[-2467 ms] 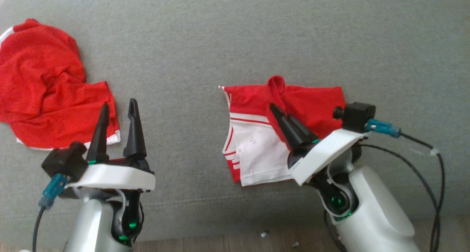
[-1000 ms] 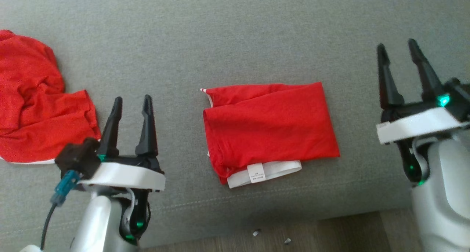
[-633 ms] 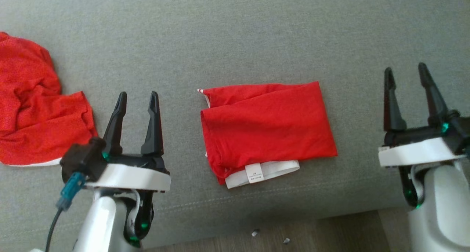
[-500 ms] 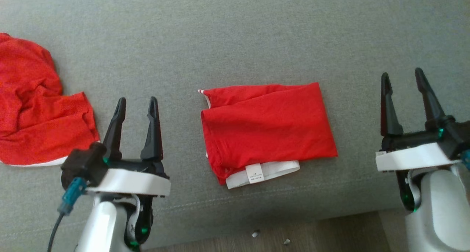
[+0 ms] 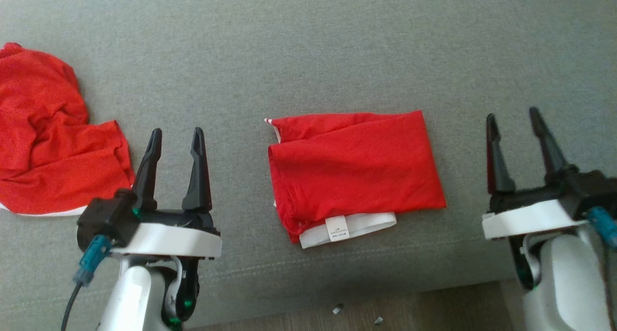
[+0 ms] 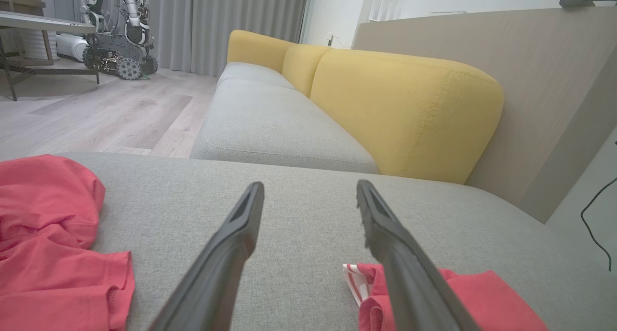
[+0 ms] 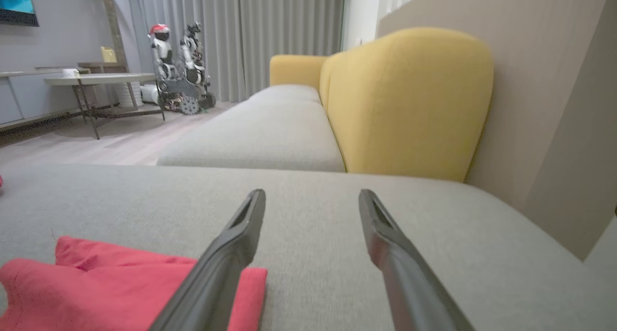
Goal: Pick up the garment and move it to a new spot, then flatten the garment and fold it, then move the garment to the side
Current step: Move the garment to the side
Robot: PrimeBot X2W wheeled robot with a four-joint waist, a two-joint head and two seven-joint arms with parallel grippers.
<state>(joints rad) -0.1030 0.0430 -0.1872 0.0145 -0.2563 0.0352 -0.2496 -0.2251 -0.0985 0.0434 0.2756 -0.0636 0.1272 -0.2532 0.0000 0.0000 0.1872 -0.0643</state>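
A folded red garment (image 5: pixel 354 169) with a white waistband and label along its near edge lies flat in the middle of the grey sofa seat (image 5: pixel 308 56). Its corner also appears in the left wrist view (image 6: pixel 482 297) and the right wrist view (image 7: pixel 96 283). My left gripper (image 5: pixel 176 136) stands open to the garment's left, apart from it, nothing between its fingers. My right gripper (image 5: pixel 513 116) is open to the garment's right, also holding nothing.
A second red garment (image 5: pixel 53 138) lies crumpled at the seat's far left, close to my left gripper. Yellow back cushions (image 6: pixel 400 109) rise beyond the seat. Wooden floor (image 5: pixel 366 311) with small scraps runs along the seat's near edge.
The right gripper let go of the garment, opened and drew back to the right and up. The garment now lies folded with red on top. The left gripper has barely moved.
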